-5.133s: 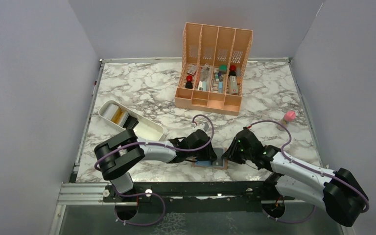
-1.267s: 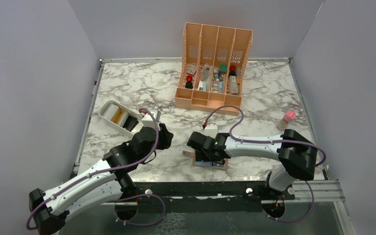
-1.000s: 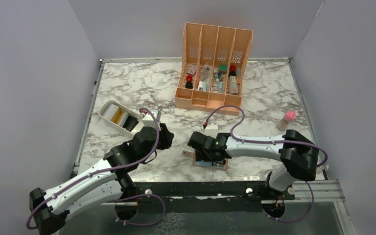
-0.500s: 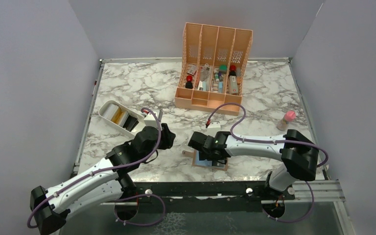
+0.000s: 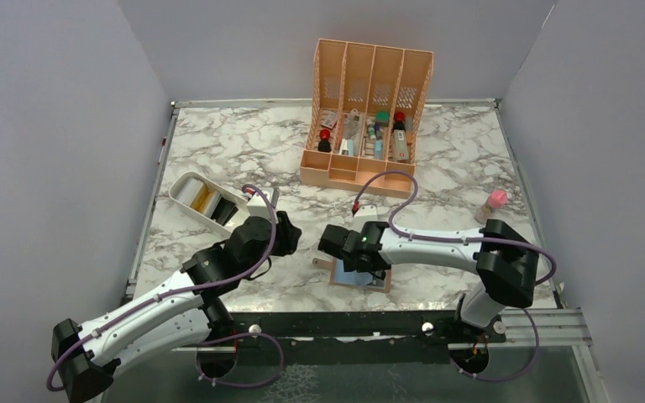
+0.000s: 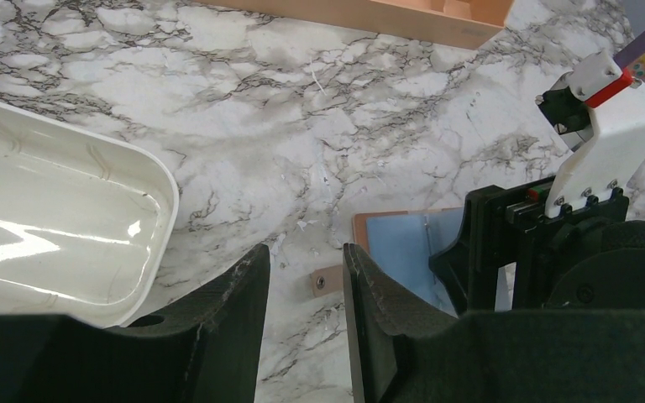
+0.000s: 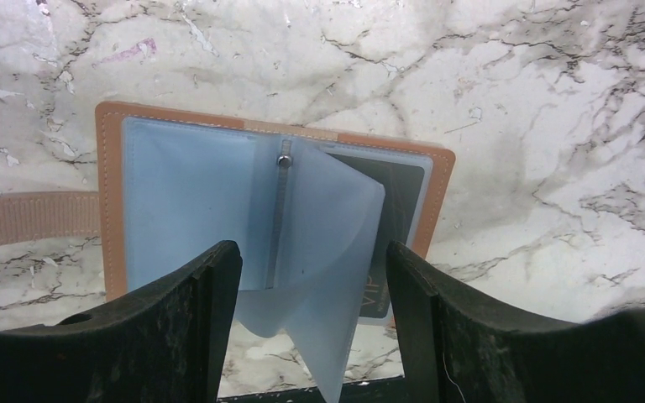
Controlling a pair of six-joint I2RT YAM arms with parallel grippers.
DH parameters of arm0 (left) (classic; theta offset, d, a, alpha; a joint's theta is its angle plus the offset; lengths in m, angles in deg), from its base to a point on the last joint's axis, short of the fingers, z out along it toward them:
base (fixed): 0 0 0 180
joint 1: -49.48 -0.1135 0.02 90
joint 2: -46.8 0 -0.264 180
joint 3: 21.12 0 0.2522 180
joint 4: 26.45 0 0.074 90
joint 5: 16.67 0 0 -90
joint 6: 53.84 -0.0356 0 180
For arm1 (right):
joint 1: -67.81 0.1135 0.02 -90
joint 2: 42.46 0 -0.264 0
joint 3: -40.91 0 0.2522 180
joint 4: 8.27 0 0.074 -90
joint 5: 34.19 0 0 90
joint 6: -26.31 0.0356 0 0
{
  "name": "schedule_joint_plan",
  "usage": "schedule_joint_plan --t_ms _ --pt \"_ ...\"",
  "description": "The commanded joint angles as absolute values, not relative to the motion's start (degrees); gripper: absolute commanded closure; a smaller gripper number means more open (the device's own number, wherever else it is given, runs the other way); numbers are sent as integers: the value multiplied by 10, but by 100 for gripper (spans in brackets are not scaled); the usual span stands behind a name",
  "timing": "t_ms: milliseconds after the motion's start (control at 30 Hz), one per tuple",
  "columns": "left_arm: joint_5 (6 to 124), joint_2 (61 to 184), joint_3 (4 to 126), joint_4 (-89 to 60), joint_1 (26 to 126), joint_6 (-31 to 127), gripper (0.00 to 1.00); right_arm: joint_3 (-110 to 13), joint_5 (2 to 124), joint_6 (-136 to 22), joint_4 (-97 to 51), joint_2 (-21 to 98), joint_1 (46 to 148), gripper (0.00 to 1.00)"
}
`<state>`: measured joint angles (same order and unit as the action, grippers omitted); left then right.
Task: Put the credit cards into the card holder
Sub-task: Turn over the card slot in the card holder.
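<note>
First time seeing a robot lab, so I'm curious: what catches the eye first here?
The open card holder lies at the near edge of the table, blue sleeves fanned up, one dark card inside, the right gripper open just above it. At the back stands a tall peach organizer holding small items; a white tray lies left, by the left gripper.
</note>
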<state>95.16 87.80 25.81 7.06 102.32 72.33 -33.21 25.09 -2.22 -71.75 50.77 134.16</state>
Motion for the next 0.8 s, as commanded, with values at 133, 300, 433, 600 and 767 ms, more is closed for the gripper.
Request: schedule_joint_plan --t_ms 133,300,433,600,767 --pt "942 874 252 56 1021 724 59 -374 198 -5 -777 546 1360 31" --pt "942 872 255 57 1021 719 59 -393 188 -3 -795 564 1360 31" --pt "942 870 253 56 1021 721 59 -408 175 0 -815 574 1378 32" --pt "941 869 251 57 1021 722 59 -422 165 4 -834 589 1383 36" --pt "941 864 249 57 1021 722 59 -446 153 17 -866 614 1391 36"
